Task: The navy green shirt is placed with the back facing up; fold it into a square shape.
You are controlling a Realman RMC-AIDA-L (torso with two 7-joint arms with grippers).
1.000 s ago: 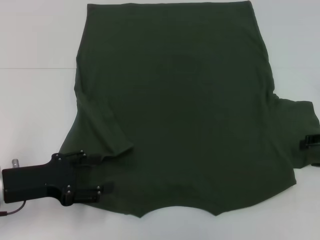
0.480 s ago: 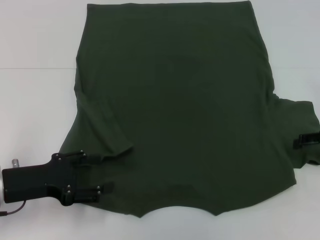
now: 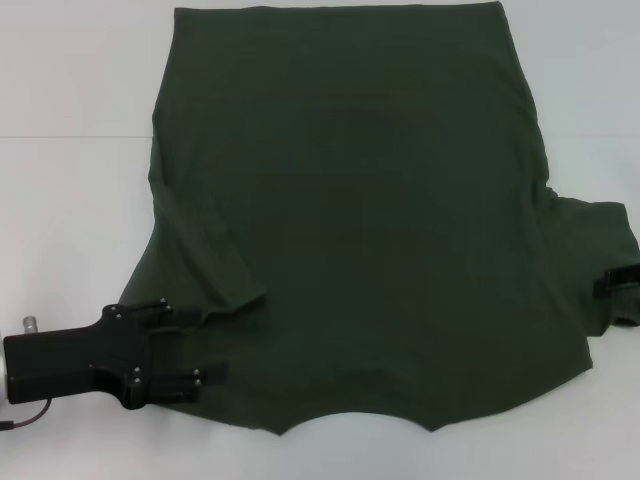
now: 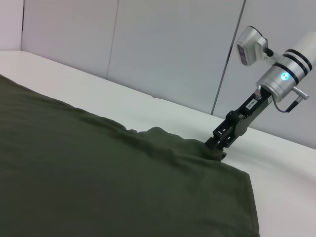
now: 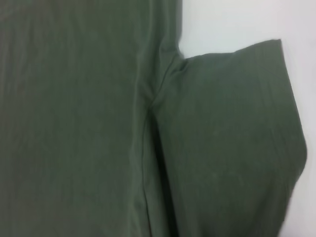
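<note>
Nearest me, the navy green shirt [image 3: 350, 220] lies flat on the white desk [image 3: 70, 180], neckline edge closest, hem farthest. Left tool [image 3: 185, 345] sits at the near-left shoulder edge, fingers parted over fabric. Right tool [image 3: 620, 282] is at the right sleeve edge; I cannot tell its state. Bare desk flanks both sides.

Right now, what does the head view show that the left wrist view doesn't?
Head view only: the left gripper at the navy green shirt's near left edge, the sleeve folded in beside it, and the curved neckline on the near edge. Left wrist view only: the right gripper's silver wrist, plus grey wall panels behind. Both: the shirt flat on the white table, the right gripper's fingertips down on the far sleeve.
</note>
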